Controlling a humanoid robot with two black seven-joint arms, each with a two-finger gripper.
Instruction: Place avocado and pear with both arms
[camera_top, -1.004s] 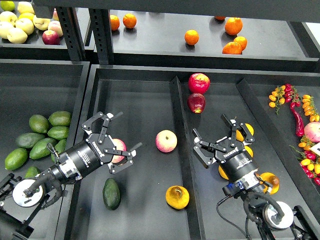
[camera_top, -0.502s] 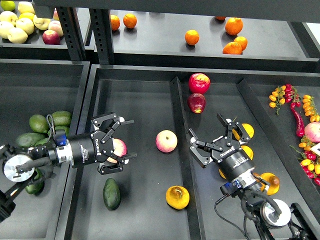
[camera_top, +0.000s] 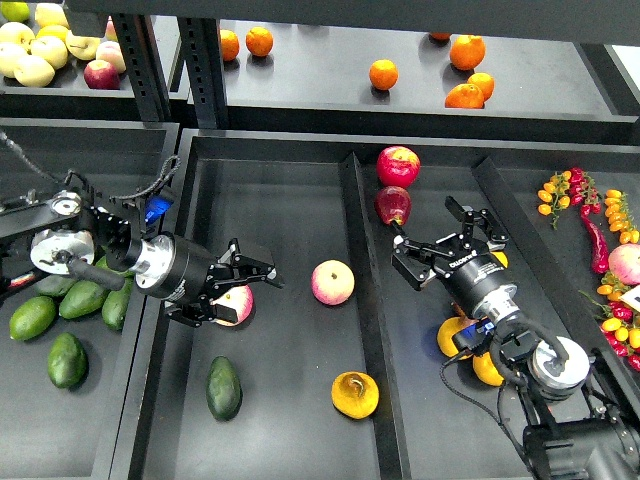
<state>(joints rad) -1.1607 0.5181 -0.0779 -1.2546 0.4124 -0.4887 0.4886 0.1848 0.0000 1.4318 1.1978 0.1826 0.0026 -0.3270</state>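
Observation:
The dark green avocado (camera_top: 224, 387) lies at the front of the middle tray (camera_top: 280, 200). The golden pear (camera_top: 355, 394) with a brown blotch lies to its right, near the divider ridge (camera_top: 362, 290). My left gripper (camera_top: 250, 292) is open and points right, about a hand's width behind the avocado. A pink apple (camera_top: 236, 304) lies between or just under its fingers. My right gripper (camera_top: 428, 232) is open and empty. It is in the compartment right of the ridge, well behind and right of the pear.
A pink-and-yellow apple (camera_top: 332, 282) lies mid-tray and two red apples (camera_top: 397, 166) lie at the back. Bright green avocados (camera_top: 80, 300) fill the left bin. Yellow-orange fruit (camera_top: 452, 336) lie under my right arm. Oranges (camera_top: 383, 74) sit on the shelf, chillies and tomatoes (camera_top: 596, 240) at right.
My left arm has swung from the lower left up to the left edge, its gripper staying over the pink apple. My right gripper has moved back. No fruit has moved.

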